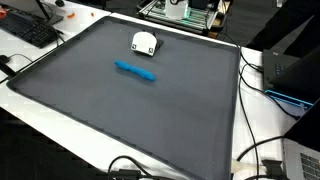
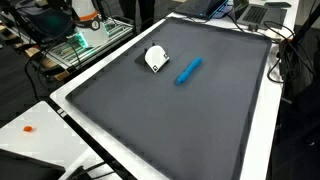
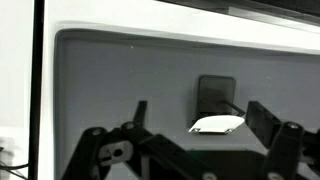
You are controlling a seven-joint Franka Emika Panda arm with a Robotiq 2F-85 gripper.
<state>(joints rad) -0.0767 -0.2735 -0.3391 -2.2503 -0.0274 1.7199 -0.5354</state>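
Observation:
In the wrist view my gripper [image 3: 200, 118] is open and empty, with its two dark fingers spread apart above a dark grey mat [image 3: 120, 75]. A small white object [image 3: 217, 124] lies on the mat between the fingers, apart from them. A dark square patch [image 3: 216, 92] sits just beyond it. In both exterior views the white object [image 1: 144, 43] [image 2: 156, 59] lies near the mat's far side, with a blue marker [image 1: 135, 71] [image 2: 188, 71] close beside it. The gripper and arm do not show in the first exterior view. The marker is out of the wrist view.
The mat [image 1: 130, 110] [image 2: 190, 120] lies on a white table [image 1: 262, 120] [image 2: 55, 135]. A keyboard [image 1: 28, 30] and a laptop [image 1: 290, 75] stand beside it. Cables [image 1: 250, 150] trail along one edge. An orange bit [image 2: 29, 128] lies on the white surface.

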